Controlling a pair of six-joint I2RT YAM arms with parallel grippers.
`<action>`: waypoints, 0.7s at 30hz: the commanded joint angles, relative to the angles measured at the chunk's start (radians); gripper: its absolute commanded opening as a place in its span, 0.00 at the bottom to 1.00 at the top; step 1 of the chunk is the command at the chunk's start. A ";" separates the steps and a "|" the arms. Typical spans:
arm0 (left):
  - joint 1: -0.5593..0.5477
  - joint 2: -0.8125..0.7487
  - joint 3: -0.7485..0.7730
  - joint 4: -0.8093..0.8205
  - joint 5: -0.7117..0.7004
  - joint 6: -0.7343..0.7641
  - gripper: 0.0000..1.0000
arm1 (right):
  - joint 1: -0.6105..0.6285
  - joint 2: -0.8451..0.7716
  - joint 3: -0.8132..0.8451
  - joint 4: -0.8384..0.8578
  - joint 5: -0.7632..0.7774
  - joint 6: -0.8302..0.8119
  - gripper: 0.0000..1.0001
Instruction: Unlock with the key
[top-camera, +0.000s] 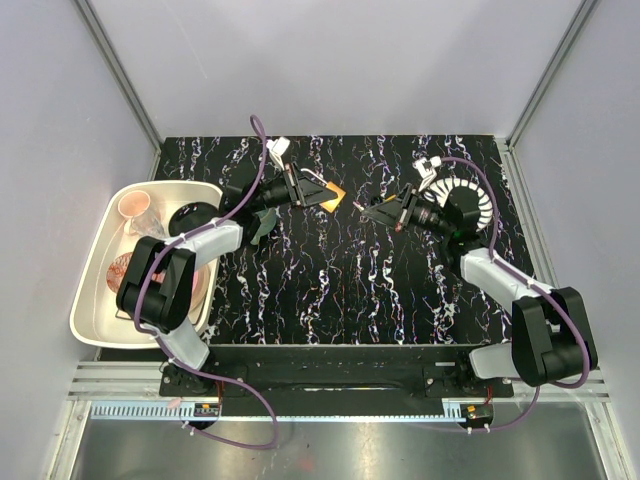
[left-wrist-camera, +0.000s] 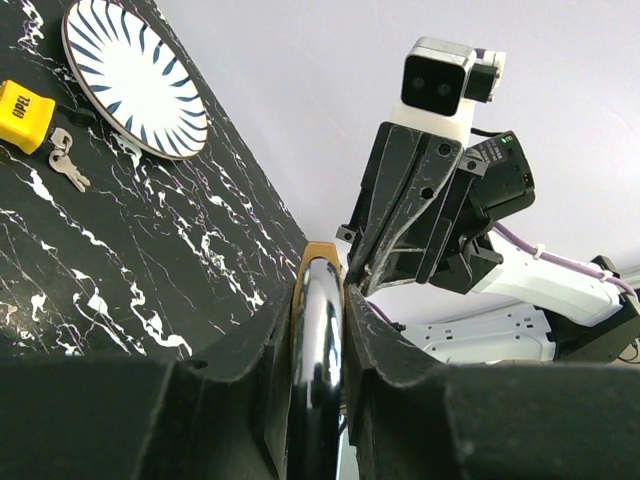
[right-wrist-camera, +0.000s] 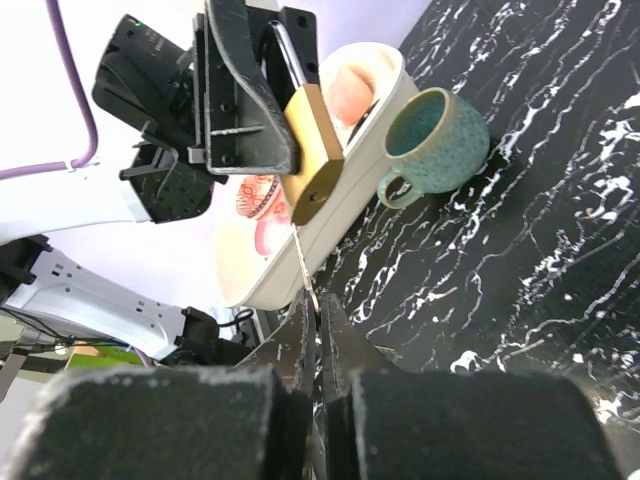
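1. White oval plastic basin: near left; a pink cup sits inside at its far end.
2. Teal glazed ceramic mug: upright, just right of the basin.
3. Right gripper: mid-table, pressed together on a thin silver metal key. The key tip is a short gap away from the lock's underside; it has not entered. The key looks light and stiff and is likely to twist between the pads, so it is best pinched flat across its bow.
4. Left gripper: pinches the brass body of a padlock, which is held above the table left of the key. The lock looks dense and rigid. Its shackle is probably slippery; the flat brass sides, now held, give a firmer hold.
5. Blue-and-white striped round plate: far right, beside a yellow key fob with keys.
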 joint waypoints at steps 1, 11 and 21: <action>0.003 -0.078 0.002 0.124 -0.027 -0.003 0.00 | 0.030 0.005 0.026 0.091 0.000 0.046 0.00; -0.012 -0.076 -0.004 0.192 -0.004 -0.032 0.00 | 0.073 0.005 0.010 0.100 0.014 0.023 0.00; -0.031 -0.075 -0.006 0.210 0.009 -0.036 0.00 | 0.074 0.022 0.010 0.097 0.028 0.015 0.00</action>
